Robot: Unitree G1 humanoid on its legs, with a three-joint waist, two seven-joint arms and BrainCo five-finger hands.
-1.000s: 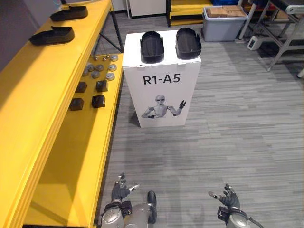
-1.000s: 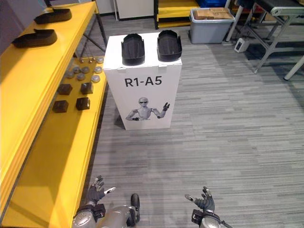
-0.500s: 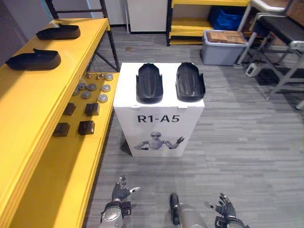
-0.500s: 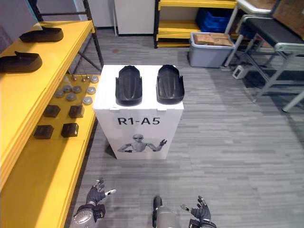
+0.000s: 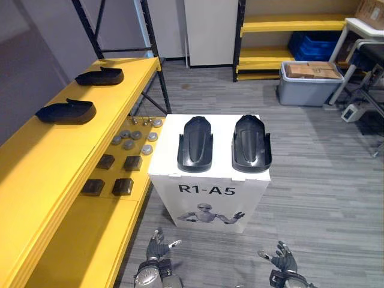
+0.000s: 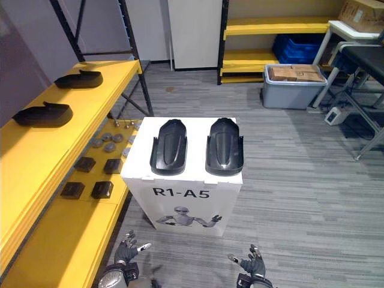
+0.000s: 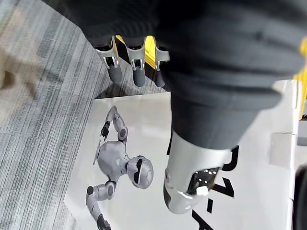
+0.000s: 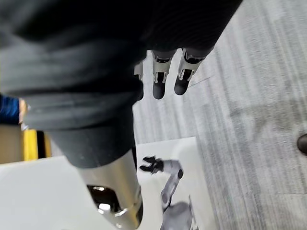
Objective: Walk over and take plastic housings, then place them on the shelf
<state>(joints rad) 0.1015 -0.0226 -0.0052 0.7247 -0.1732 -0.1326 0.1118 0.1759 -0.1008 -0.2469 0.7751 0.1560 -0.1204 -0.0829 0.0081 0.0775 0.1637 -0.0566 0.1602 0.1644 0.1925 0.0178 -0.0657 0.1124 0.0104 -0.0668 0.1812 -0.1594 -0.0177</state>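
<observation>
Two black plastic housings lie side by side on top of a white box (image 5: 207,204) marked with a robot picture: the left housing (image 5: 195,144) and the right housing (image 5: 251,143). Two more black housings (image 5: 66,111) (image 5: 99,77) rest on the yellow shelf's top level (image 5: 36,150) at the left. My left hand (image 5: 158,246) hangs low near the box's front left with relaxed fingers and holds nothing. My right hand (image 5: 279,259) hangs low at the front right, also open and empty. In the left wrist view the fingers (image 7: 136,60) point at the box front.
The shelf's lower level (image 5: 108,198) carries several small black blocks (image 5: 123,186) and several round metal discs (image 5: 129,139). A grey bin (image 5: 309,84) with a box in it stands at the back right, by yellow racks (image 5: 288,27) and blue crates (image 5: 315,45).
The camera has come closer to the white box and tipped up, so the box sits nearer and lower in view and the back racks show. Both hands still hang open.
</observation>
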